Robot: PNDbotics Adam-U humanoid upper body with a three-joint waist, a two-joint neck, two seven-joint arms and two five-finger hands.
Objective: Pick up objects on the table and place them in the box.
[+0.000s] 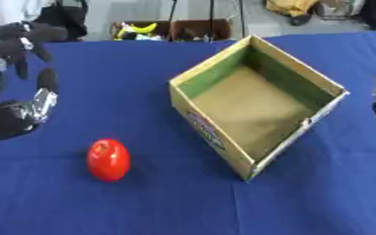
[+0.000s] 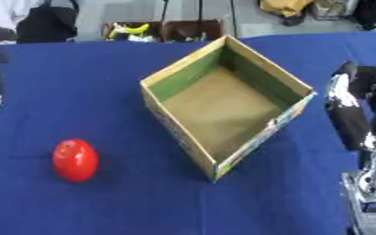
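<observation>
Left eye view: red object [image 1: 108, 159] beside box [image 1: 210, 131].

My left hand [image 1: 19, 43], at nine o'clock, has black fingers over silver metal segments. My right hand [image 2: 353, 108], at three o'clock, is black with a silver, round-holed bracket beneath.

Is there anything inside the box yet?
Empty. The cardboard box shows only its bare brown floor, and the red tomato sits outside on the blue tablecloth.
</observation>
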